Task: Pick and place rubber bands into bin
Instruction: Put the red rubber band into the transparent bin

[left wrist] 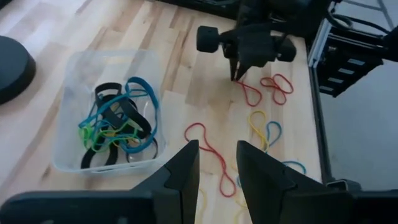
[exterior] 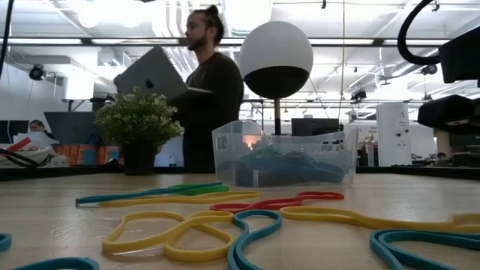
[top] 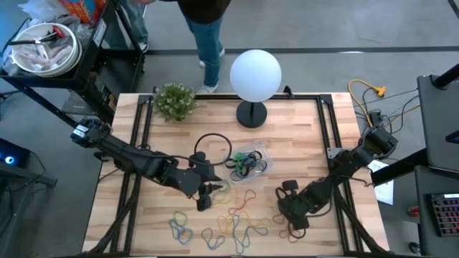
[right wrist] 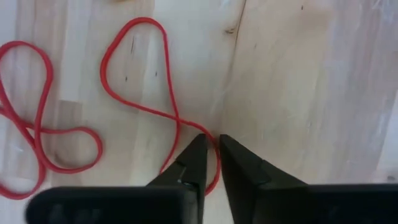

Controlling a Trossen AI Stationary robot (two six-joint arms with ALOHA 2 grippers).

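Observation:
The bin (top: 247, 161), a clear shallow tray, stands mid-table and holds several blue, green and black rubber bands (left wrist: 115, 121). More rubber bands (top: 229, 226) in red, yellow, blue and orange lie flat along the near part of the table. My right gripper (right wrist: 211, 144) stands at the near right, pointing down, shut on a red rubber band (right wrist: 134, 68) that lies in a figure-eight. My left gripper (left wrist: 217, 155) hovers open near the bin's near left side (top: 204, 199), with nothing between its fingers. My right gripper pinches one strand of the red rubber band (right wrist: 210, 138) between its two fingertips, just past the band's crossing point. The fingers come from above, pointing steeply down (left wrist: 236, 76). The band's loops lie flat and slack on the table.
A white globe lamp (top: 254, 75) on a black foot and a small potted plant (top: 174, 100) stand at the far edge. A black cable loop on my left arm shows left of the bin. A person (exterior: 214, 90) with a laptop stands behind the table.

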